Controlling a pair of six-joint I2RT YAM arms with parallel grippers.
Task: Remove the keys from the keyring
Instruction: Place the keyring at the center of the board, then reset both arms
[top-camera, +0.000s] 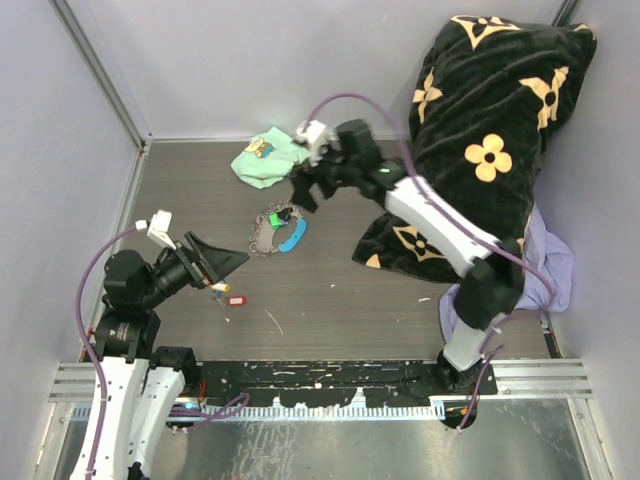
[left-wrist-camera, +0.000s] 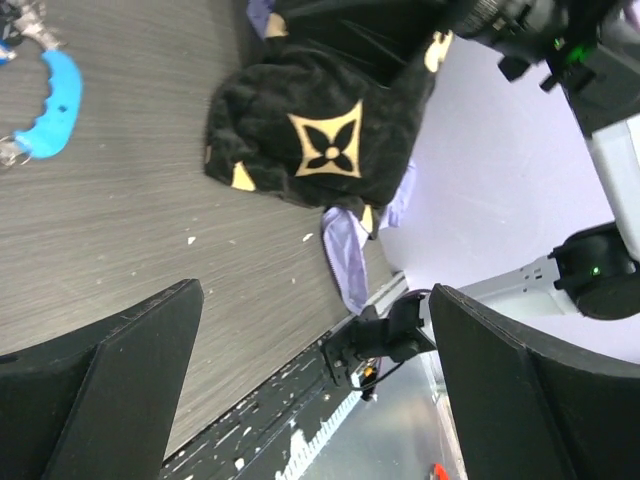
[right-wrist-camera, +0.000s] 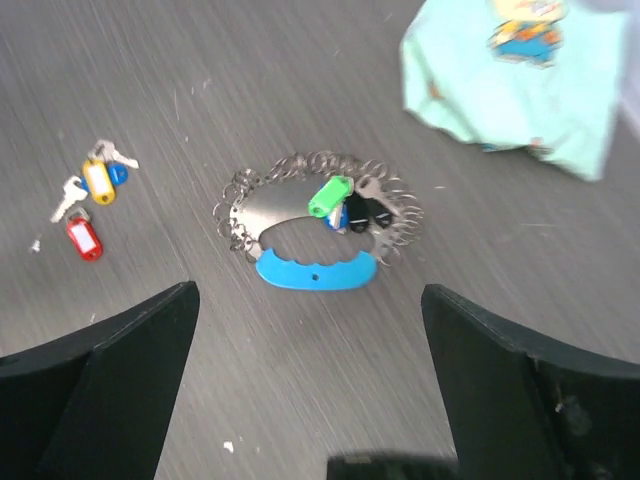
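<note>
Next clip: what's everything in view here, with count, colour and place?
keyring: one; silver chain, blue fob; table centre
loose keys: three; red, yellow, blue tags; near-left of keyring
ringed keys: several; green, black, blue tags; on keyring
cloth: one; mint; far side
blanket: one; black, gold flowers; right
sheet: one; lilac; under blanket edge
table: one; dark grey
left gripper: one; black; jaws open, by loose keys
right gripper: one; black; jaws open, over keyring
</note>
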